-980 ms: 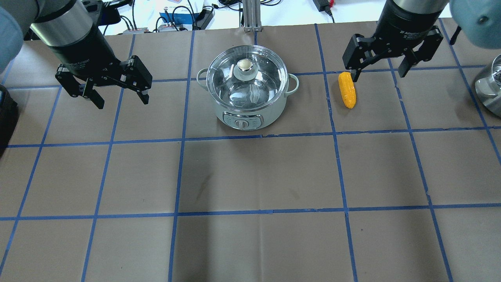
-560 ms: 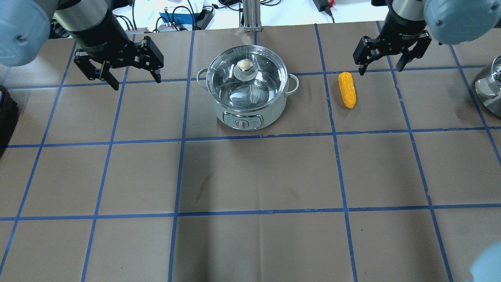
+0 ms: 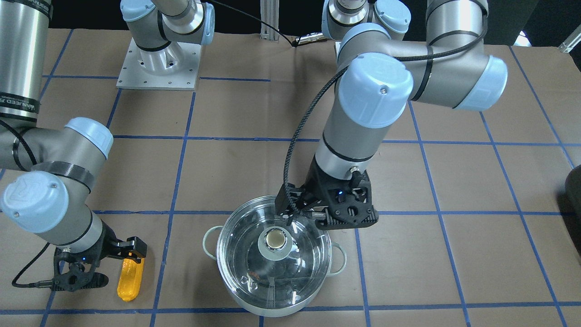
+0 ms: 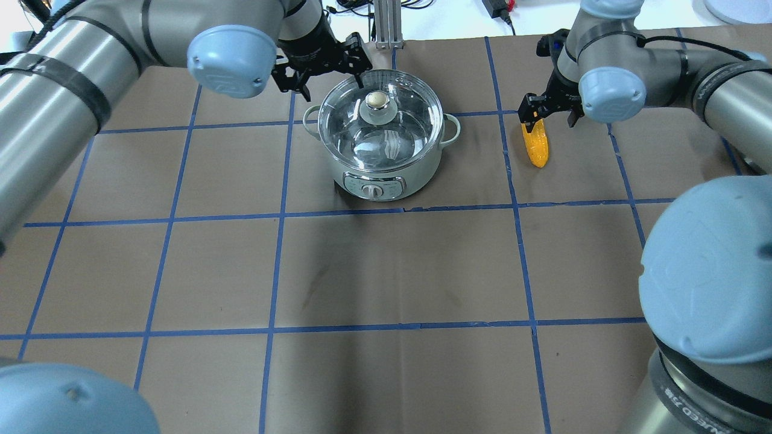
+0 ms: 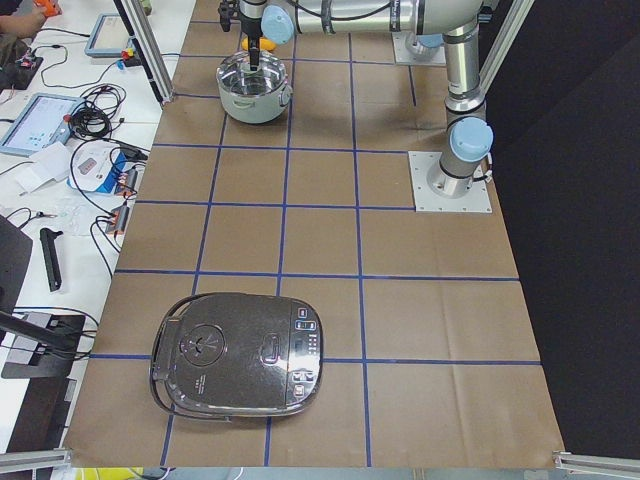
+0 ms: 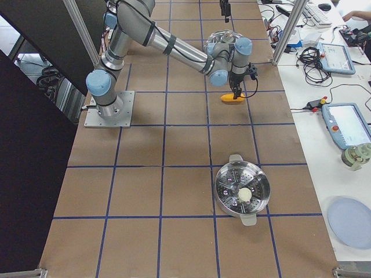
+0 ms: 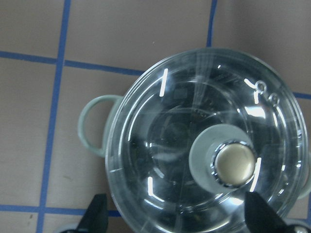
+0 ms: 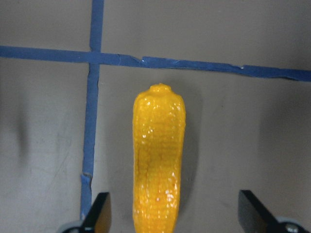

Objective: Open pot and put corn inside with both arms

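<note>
Both spread wide: left gripper [image 7: 177,218] hangs over the lid [image 7: 160,145] of the pot [image 4: 386,172], knob [image 7: 234,163] off-centre between its fingers, and right gripper [image 8: 175,211] straddles one end of the corn [image 8: 159,155] lying on the table [image 4: 386,271], so either pinch could slip off.

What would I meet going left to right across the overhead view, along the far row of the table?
The pot's left handle → lid knob → pot's right handle → corn.
</note>
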`<state>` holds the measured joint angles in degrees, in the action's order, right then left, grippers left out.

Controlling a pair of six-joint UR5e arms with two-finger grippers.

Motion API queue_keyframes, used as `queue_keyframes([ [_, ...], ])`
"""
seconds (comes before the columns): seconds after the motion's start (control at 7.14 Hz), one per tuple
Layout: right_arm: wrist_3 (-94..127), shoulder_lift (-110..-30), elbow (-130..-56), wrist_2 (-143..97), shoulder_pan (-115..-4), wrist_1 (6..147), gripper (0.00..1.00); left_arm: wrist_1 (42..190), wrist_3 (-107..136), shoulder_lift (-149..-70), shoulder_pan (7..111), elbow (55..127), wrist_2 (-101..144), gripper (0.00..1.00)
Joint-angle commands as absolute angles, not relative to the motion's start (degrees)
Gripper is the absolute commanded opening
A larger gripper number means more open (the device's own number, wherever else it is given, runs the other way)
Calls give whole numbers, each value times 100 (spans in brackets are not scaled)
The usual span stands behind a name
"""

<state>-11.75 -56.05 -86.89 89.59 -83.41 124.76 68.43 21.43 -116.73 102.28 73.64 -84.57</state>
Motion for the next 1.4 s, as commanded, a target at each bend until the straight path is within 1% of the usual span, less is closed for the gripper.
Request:
queue_keyframes([
  [0.0,-1178,-5335,-8763,8816,-8341,12910,77,6707,2557,-12469,10633,6760,-8516,100],
  [0.14,-1152,-5344,-8780,8815,-8341,12894,44,6706,2514,-12472,10643,6759,-8534,100],
  [0.28,-1134,-5344,-8780,8815,-8341,12885,24,6715,2461,-12454,10644,6776,-8543,100],
  [0.42,-1142,-5352,-8754,8824,-8341,12841,15,6750,2322,-12445,10644,6820,-8778,100],
  [0.56,-1125,-5422,-8684,8859,-8332,12789,13,6828,2294,-12419,10644,6838,-8859,100],
  [0.7,-1125,-5875,-8657,8851,-8323,12370,13,6873,2303,-12436,10644,6838,-8868,100],
  [0.84,-1108,-6550,-8657,8824,-8332,11487,13,6873,2311,-12480,10644,6838,-8851,86],
  [0.98,-1064,-7026,-8657,8833,-8376,11035,13,6873,2364,-12498,10644,6829,-8807,70],
  [1.12,-1011,-7353,-8657,8824,-8402,10795,14,6890,2390,-12489,10644,6820,-8789,39],
  [1.26,-950,-7383,-8675,8824,-8420,10689,14,6891,2399,-12437,10644,6812,-8789,18],
])
